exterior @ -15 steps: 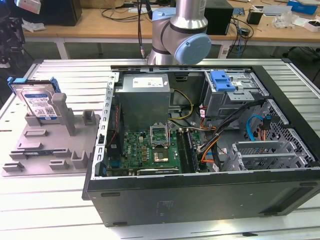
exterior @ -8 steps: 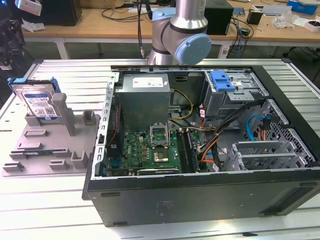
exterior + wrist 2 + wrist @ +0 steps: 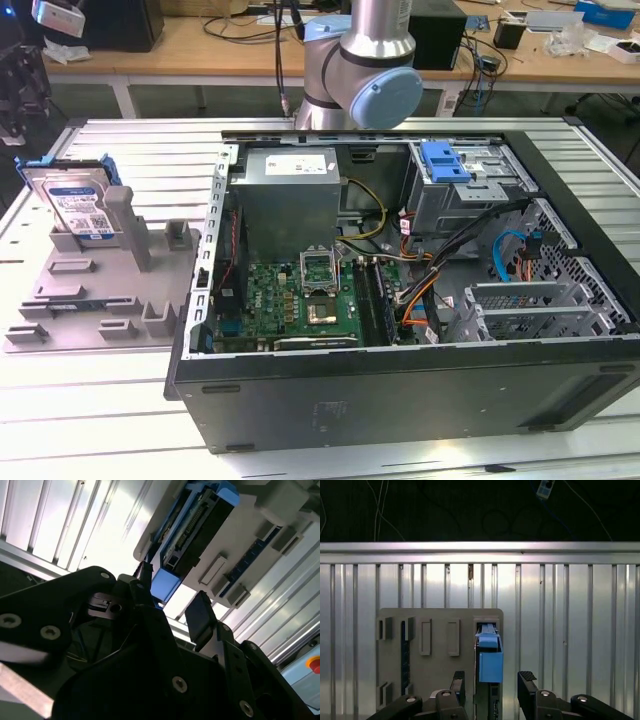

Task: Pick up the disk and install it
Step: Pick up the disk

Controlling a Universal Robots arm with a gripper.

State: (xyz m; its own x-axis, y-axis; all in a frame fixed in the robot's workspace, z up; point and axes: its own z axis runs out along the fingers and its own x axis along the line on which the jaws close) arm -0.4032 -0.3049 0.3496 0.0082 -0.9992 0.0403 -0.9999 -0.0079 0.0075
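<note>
The disk (image 3: 80,205), a silver drive with a white-and-blue label in a blue carrier frame, stands tilted in a slot of the grey holder (image 3: 90,290) at the exterior view's left. In both wrist views my gripper (image 3: 492,682) is open, its two black fingers (image 3: 458,680) on either side of the disk's blue end (image 3: 490,661) and apart from it. The second wrist view shows the gripper (image 3: 172,597) lined up with the disk's connector edge (image 3: 197,527) in the holder (image 3: 280,510). Nothing is held.
An open computer case (image 3: 400,385) lies on the slatted metal table (image 3: 130,420), with a drive cage under a blue clip (image 3: 445,160), a grey power supply box (image 3: 290,190) and loose cables. The arm's base (image 3: 360,70) stands behind it. Cluttered benches line the back.
</note>
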